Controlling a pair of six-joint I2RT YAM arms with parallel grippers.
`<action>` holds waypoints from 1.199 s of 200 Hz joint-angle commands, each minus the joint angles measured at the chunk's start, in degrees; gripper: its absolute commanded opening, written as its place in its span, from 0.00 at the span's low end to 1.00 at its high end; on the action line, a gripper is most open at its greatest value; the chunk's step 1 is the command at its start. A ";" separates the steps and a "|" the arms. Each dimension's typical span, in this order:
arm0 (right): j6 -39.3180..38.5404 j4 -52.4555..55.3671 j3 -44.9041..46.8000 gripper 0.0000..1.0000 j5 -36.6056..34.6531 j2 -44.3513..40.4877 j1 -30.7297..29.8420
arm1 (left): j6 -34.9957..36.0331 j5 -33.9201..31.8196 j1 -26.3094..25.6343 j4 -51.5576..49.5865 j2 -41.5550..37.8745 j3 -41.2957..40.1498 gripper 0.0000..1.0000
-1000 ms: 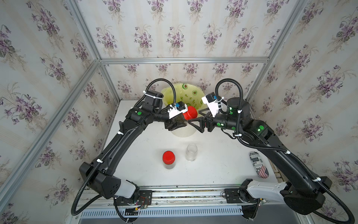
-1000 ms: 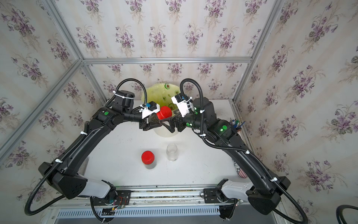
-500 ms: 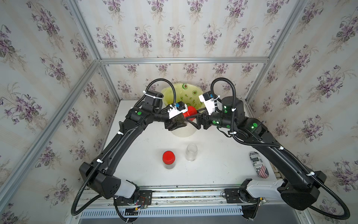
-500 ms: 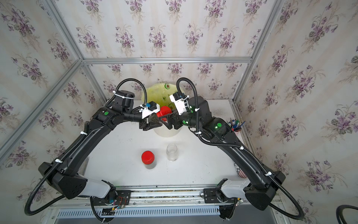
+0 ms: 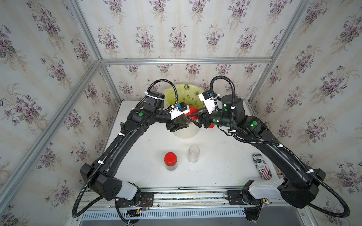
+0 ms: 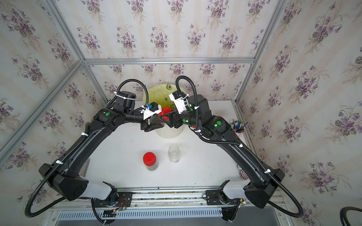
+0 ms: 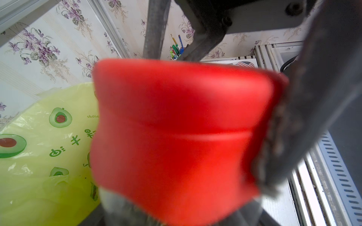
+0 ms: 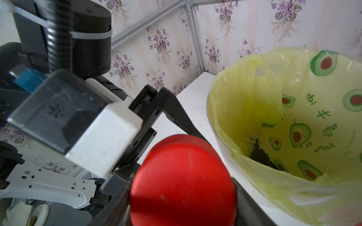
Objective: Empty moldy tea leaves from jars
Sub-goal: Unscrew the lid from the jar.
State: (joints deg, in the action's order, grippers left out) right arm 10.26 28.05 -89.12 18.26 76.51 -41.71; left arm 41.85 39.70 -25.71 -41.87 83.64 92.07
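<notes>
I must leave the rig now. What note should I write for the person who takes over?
Left end effector: shut on a jar with dark leaves inside, by the bin.
Right end effector: astride its red cap; grip unclear.
Done: uncapped jar stands empty on the table; some leaves lie in the bin.
Left: uncap and empty the held jar, then the capped jar.

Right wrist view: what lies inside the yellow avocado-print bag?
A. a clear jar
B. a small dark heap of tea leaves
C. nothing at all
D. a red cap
B: a small dark heap of tea leaves lies low in the bag; no cap or jar shows inside it.
</notes>
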 commanded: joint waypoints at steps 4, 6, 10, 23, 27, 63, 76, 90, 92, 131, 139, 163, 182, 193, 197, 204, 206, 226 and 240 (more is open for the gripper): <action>-1.63 0.65 -1.45 0.63 0.64 0.69 -0.05 | 0.52 1.16 -0.09 1.42 -0.40 -0.13 0.74; -1.80 0.79 -1.48 0.62 0.64 0.73 -0.08 | 0.52 1.17 -0.07 1.43 -0.40 -0.09 0.74; -2.05 1.11 -1.76 0.61 0.64 0.82 -0.04 | 0.52 1.14 -0.12 1.42 -0.47 -0.11 0.74; -3.15 1.88 -2.19 0.58 0.59 1.09 -0.04 | 0.52 1.12 -0.06 1.38 -0.48 -0.14 0.74; -3.63 2.12 -2.20 0.57 0.59 1.12 -0.03 | 0.52 1.13 -0.08 1.41 -0.45 -0.13 0.74; -9.93 4.46 -2.28 0.51 2.41 0.77 0.04 | 0.52 1.16 -0.07 1.38 -0.58 -0.20 0.74; -12.82 5.34 -2.20 0.50 3.26 0.66 0.09 | 0.47 1.13 -0.04 1.33 -0.66 -0.23 0.74; -15.92 6.26 -2.49 0.49 4.02 0.78 0.55 | 0.51 1.16 -0.06 1.20 -0.66 -0.30 0.74; -16.36 6.36 -2.53 0.49 4.25 0.75 0.68 | 0.52 1.23 -0.04 1.25 -0.67 -0.24 0.74; -24.42 7.79 -3.41 0.48 8.28 1.27 3.30 | 0.43 1.67 -0.11 1.14 -0.71 -0.23 0.74; -26.47 8.07 -3.67 0.48 9.55 1.40 3.73 | 0.43 1.73 -0.08 1.17 -0.67 -0.15 0.74; -31.94 9.47 -5.39 0.48 12.96 2.42 4.42 | 0.25 2.12 -0.07 1.09 -0.47 0.04 0.74; -35.57 11.59 -7.71 0.47 14.40 3.93 4.93 | 0.43 2.02 -0.09 1.07 -0.45 0.04 0.74; -37.31 12.55 -8.96 0.46 15.94 4.79 5.52 | 0.48 1.82 -0.05 0.98 -0.51 0.04 0.74; -37.77 12.84 -9.38 0.46 16.58 5.00 5.79 | 0.52 1.84 -0.04 0.99 -0.49 0.04 0.74; -38.42 13.21 -9.79 0.46 17.29 5.40 6.23 | 0.52 1.89 -0.10 0.90 -0.45 0.04 0.74; -38.61 13.29 -10.00 0.46 17.52 5.51 6.28 | 0.47 1.87 -0.07 0.89 -0.48 0.04 0.74; -41.15 14.95 -11.02 0.46 19.47 6.16 7.25 | 0.47 1.93 -0.12 0.82 -0.44 0.06 0.74; -42.90 16.02 -11.38 0.46 20.50 6.20 7.65 | 0.60 1.92 -0.07 0.82 -0.44 -0.02 0.74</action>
State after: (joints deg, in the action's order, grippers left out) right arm -26.30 41.21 -99.63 35.42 82.52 -34.74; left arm 42.46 40.80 -25.87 -41.87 83.42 91.74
